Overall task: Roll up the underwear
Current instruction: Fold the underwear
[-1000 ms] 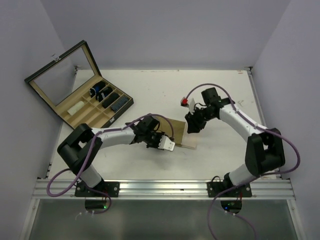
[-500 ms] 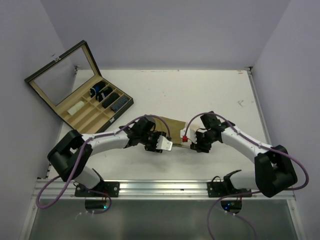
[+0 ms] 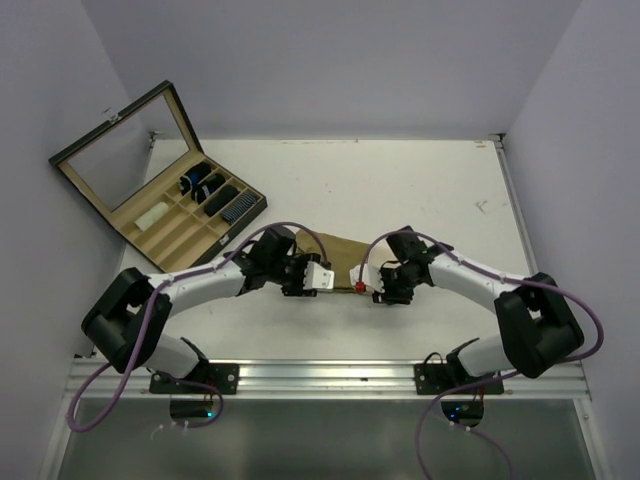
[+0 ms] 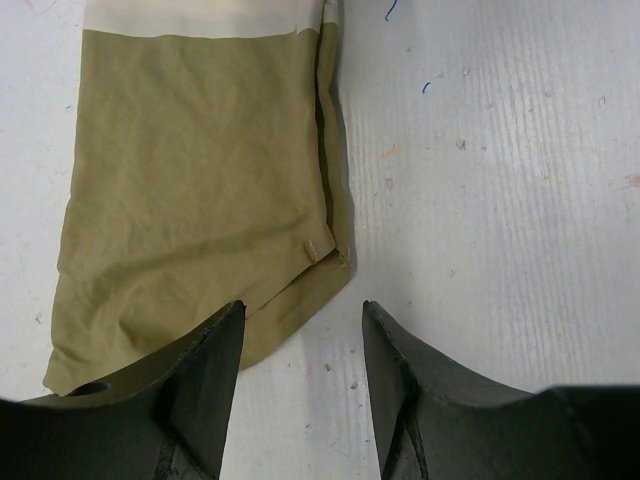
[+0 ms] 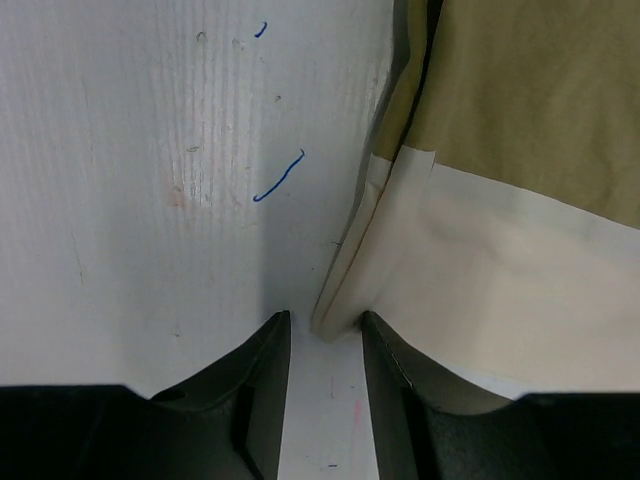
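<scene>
underwear [image 4: 200, 170] of creased olive knit lay flat beneath both claws. the left gripper [image 4: 300, 312] stood open, its dark wedge-shaped fingers either side of the rumpled leg hem. the right gripper [image 5: 325, 318] was narrowly parted, with the folded corner of the smooth cream waistband [image 5: 480, 270] just at its tips, unclamped. the garment lay on the scuffed white table [image 4: 500, 200], midway across and towards its near edge.

Right end effector [image 5: 324, 328] — now at underwear [image 5: 520, 110]
</scene>
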Robot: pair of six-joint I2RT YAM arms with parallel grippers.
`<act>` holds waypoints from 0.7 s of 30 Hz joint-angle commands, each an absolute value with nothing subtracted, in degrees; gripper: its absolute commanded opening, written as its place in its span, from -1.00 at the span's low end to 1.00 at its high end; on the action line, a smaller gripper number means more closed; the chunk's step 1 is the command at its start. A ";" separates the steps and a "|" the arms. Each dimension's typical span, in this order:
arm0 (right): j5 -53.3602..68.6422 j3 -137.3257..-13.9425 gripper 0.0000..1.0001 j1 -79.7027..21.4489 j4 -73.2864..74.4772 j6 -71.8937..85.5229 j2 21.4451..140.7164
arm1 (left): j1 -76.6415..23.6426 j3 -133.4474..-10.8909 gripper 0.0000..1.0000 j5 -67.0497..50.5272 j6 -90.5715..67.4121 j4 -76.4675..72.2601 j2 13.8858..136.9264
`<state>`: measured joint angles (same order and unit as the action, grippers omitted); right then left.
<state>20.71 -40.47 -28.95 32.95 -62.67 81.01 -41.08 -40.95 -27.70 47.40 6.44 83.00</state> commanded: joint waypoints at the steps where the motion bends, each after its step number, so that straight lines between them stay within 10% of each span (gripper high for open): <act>1: 20.22 -39.90 -0.24 -30.14 32.52 -65.21 81.82 | -39.90 -40.52 0.09 -30.23 46.32 3.60 81.30; 9: 17.93 -42.62 -1.00 -30.50 31.90 -64.07 87.62 | -40.08 -40.69 0.08 -34.71 54.13 7.21 82.26; 21: 24.17 -45.53 -1.00 -29.01 38.84 -62.49 82.88 | -43.41 -41.49 -0.08 -34.45 56.61 3.26 87.09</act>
